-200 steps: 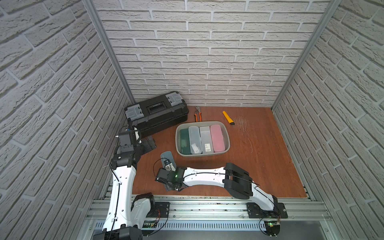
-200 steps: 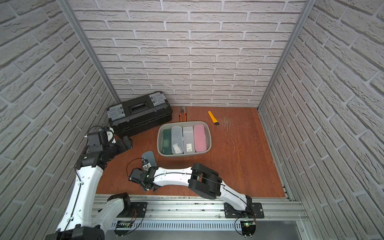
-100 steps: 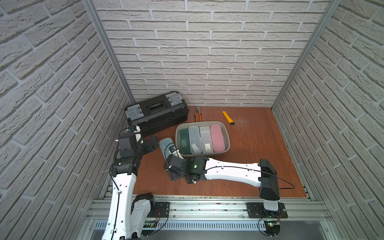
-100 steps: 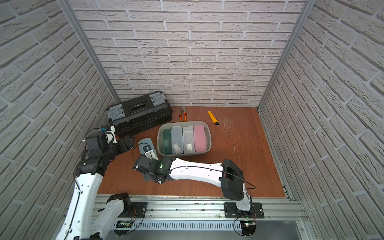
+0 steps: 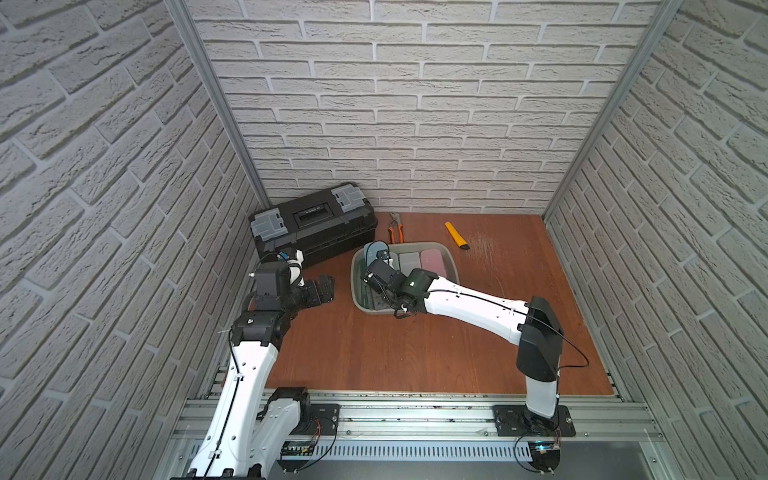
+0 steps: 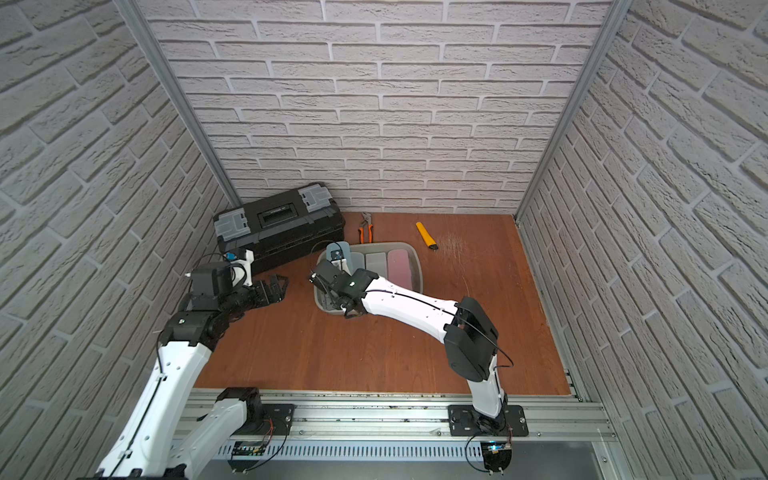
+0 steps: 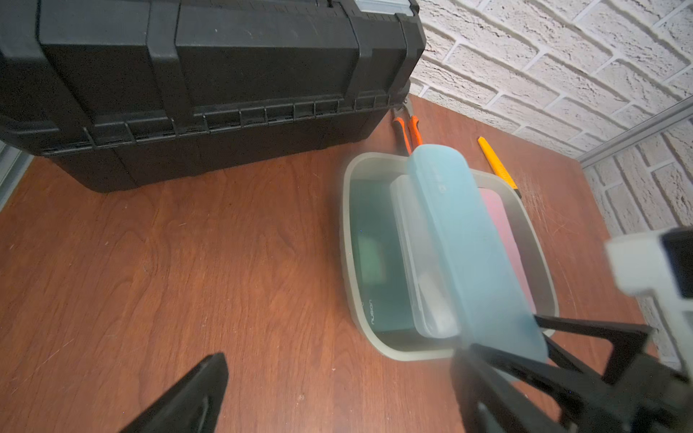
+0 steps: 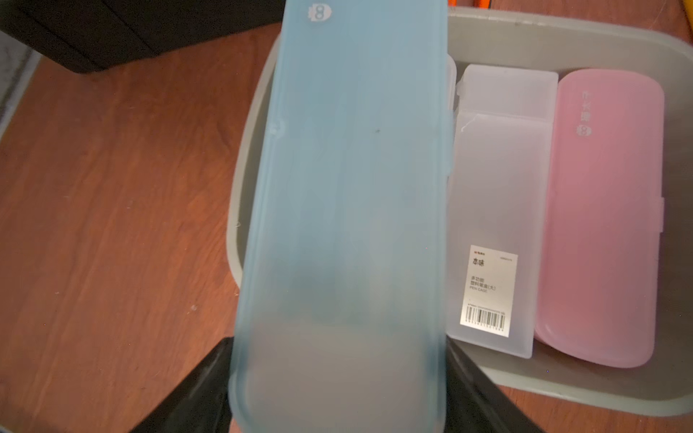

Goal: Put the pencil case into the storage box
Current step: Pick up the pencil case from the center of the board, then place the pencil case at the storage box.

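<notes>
The right tool point(image 8: 337, 393) grips a pale blue translucent plastic pencil case point(image 8: 345, 187) by its long edges, above the left end of the shallow grey-green plastic storage box point(image 8: 562, 41) near the worktop's point(image 5: 415, 353) rear edge. It is best lowered level and wholly inside the rim before release. A second ago it hung nearer the front-left corner; the left tool point(image 5: 326, 286) is open and empty.

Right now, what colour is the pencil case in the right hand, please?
The pencil case is frosted light blue, clearest in the right wrist view.
</notes>
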